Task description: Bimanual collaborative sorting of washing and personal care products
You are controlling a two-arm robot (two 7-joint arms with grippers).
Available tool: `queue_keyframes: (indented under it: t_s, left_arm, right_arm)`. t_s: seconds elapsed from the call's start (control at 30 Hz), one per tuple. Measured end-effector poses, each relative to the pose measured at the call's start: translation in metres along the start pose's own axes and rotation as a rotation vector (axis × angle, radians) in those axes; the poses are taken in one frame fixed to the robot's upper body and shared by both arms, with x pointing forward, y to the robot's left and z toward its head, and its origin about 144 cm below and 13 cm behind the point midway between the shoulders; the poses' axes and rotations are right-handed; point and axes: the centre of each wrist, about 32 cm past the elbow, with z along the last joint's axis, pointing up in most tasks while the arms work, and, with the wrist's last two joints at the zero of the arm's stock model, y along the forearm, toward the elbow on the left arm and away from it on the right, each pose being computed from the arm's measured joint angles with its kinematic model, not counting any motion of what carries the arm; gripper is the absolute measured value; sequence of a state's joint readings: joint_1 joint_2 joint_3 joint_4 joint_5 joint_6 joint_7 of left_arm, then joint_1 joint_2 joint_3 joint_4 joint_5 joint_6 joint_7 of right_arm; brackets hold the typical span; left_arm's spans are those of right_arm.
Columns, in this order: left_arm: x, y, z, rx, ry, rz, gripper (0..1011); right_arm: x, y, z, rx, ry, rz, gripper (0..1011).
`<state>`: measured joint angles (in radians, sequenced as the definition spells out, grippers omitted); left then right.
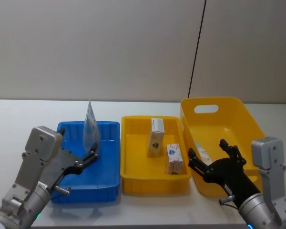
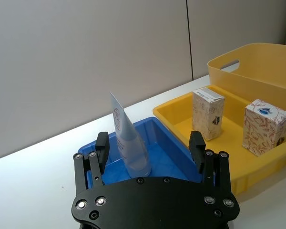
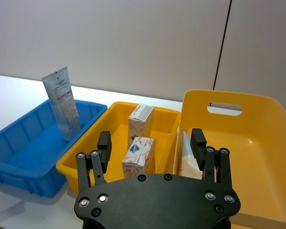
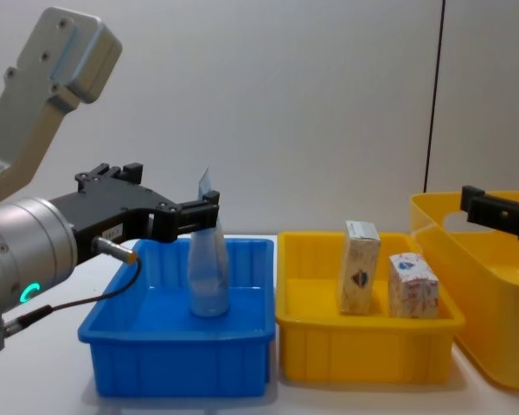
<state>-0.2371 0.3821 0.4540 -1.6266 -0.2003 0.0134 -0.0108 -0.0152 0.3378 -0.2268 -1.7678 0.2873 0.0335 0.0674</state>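
white table, grey wall. from tall yellow basket to yellow tray holding two cream boxes to blue bin. your left gripper gapes close by the pouch, which stands upright in the blue bin; back straight off, it looks tippy. right gripper, spread, hovers over the basket.

bright, even light from above; soft shadows beneath the blue bin on the table.
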Motion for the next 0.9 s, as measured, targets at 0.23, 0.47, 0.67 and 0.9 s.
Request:
queue_keyframes:
  t_s: [0.23,0.47,0.67,0.9]
  left_arm:
    - [-0.0001,0.0000,0.0000,0.000,0.000,0.000,1001]
    - [-0.0001,0.0000,0.0000,0.000,0.000,0.000,1001]
    - [-0.0001,0.0000,-0.0002,0.001,0.000,0.000,1001]
    - [-0.0001,0.0000,-0.0002,0.001,0.000,0.000,1001]
  right_arm:
    - [0.0001,0.0001,0.0001,0.000,0.000,-0.001,1004]
    - [-0.0001,0.0001,0.0009,-0.021,0.003,0.004,1003]
    - [-0.0014,0.0010,0.0029,-0.074,0.015,0.012,1004]
    - [-0.0049,0.0054,0.0057,-0.154,0.026,0.027,1004]
